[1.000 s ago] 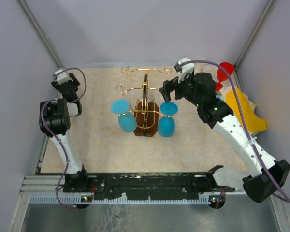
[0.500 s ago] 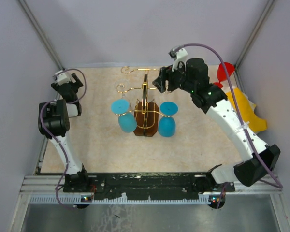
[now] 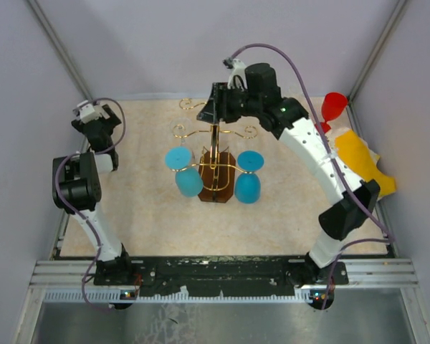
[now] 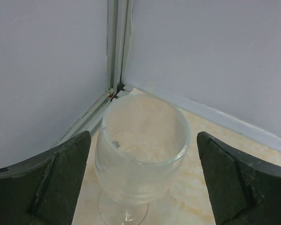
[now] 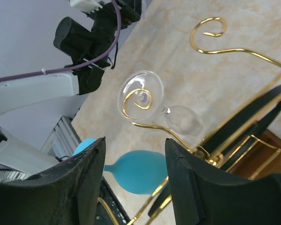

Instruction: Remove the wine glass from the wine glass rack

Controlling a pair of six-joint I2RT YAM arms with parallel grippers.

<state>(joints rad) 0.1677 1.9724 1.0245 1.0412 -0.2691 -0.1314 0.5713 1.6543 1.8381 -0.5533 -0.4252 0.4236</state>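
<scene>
At the middle of a beige table [image 3: 143, 222], the wine glass rack [image 3: 216, 154]: gold wire arms ending in curled loops, on a dark brown wooden base. On its left side, hung upside down with its foot in a curled loop, a clear wine glass [image 5: 181, 121]. Lower on the rack, two more hung the same way: the left blue glass [image 3: 186, 172], just below the clear one, and the right blue glass [image 3: 248, 179]. The gold loop holds the clear wine glass only at its foot. By the right wall, well apart from the rack, a red glass [image 3: 334, 106] and a yellow object [image 3: 362, 161], too unclear to name.

Above the top of the rack, the right gripper [image 3: 215, 109]: dark fingers [image 5: 84, 187] partly apart, nothing gripped between them. Through that gap in the wrist view, the clear wine glass and the left blue glass beyond.

In the far left corner, the left gripper [image 4: 143, 138]: jaws spread wide to either side of an upright clear glass [image 4: 143, 159] standing on the table, touching neither finger.
</scene>
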